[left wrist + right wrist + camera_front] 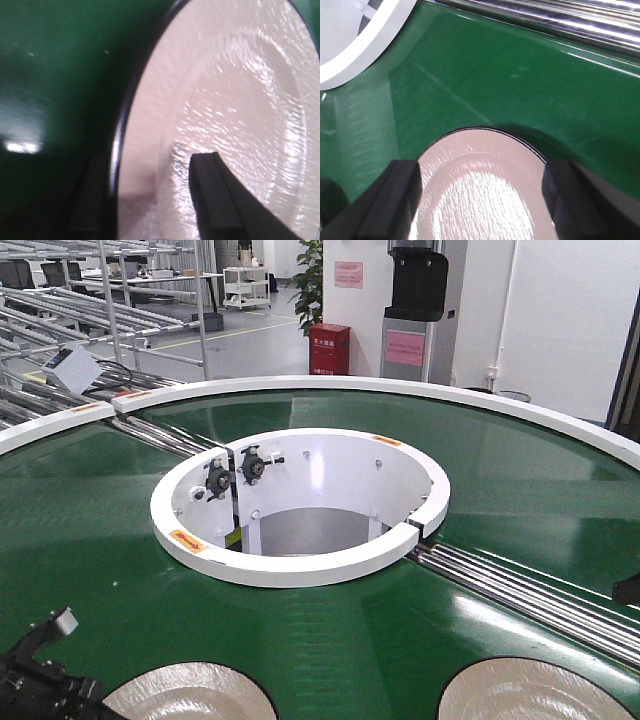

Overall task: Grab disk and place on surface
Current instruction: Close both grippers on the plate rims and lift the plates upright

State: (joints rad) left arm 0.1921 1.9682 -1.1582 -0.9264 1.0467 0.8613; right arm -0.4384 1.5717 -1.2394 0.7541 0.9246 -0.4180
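Note:
Two pale, shiny disks with thin dark rims lie on the green conveyor belt (90,540), the left disk (190,695) and the right disk (535,690) both near the front edge. My left gripper (147,165) is open and straddles the left disk's (225,100) rim, with one finger (90,200) over the belt and the other finger (215,200) over the disk. My right gripper (481,167) is open above the right disk (480,190), whose far edge shows between its fingers. The surface is in view.
A raised white ring hub (300,570) stands in the belt's middle, with a white outer rim (400,390) around the belt. Shiny metal rollers (520,590) cross the belt at right and at the back left. Racks and a red box (329,348) stand beyond.

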